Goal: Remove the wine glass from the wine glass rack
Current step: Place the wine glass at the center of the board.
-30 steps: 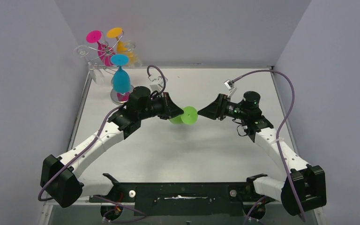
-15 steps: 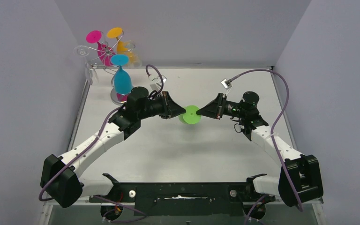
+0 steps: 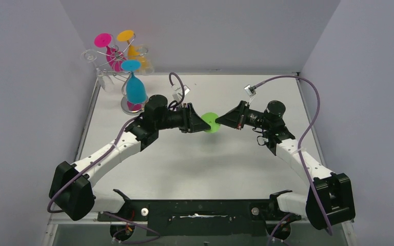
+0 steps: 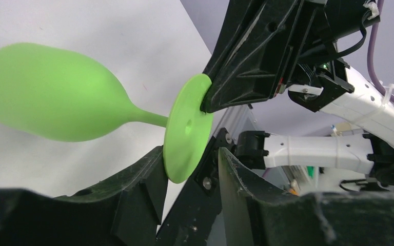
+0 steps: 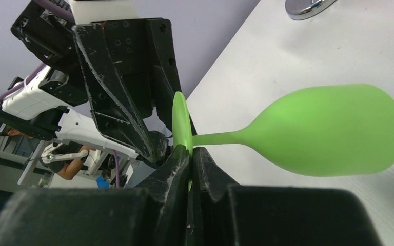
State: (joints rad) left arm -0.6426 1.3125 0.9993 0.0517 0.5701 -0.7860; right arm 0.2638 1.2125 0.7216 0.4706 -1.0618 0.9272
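A green wine glass hangs sideways above mid-table between both grippers. My right gripper is shut on the rim of its round foot, with the bowl pointing away to the right. My left gripper is open; the foot stands between its spread fingers with a gap on the right side. From above, the left gripper and right gripper meet nose to nose at the glass. The wine glass rack stands at the far left corner.
On the rack hang a blue glass, a pink one, a yellow one and clear ones. Its shiny round base sits on the table. Grey walls close in the left, back and right sides.
The right gripper came in and shut on the foot's rim. The left gripper, shut on the foot before, has spread its jaws. The glass stays between them.
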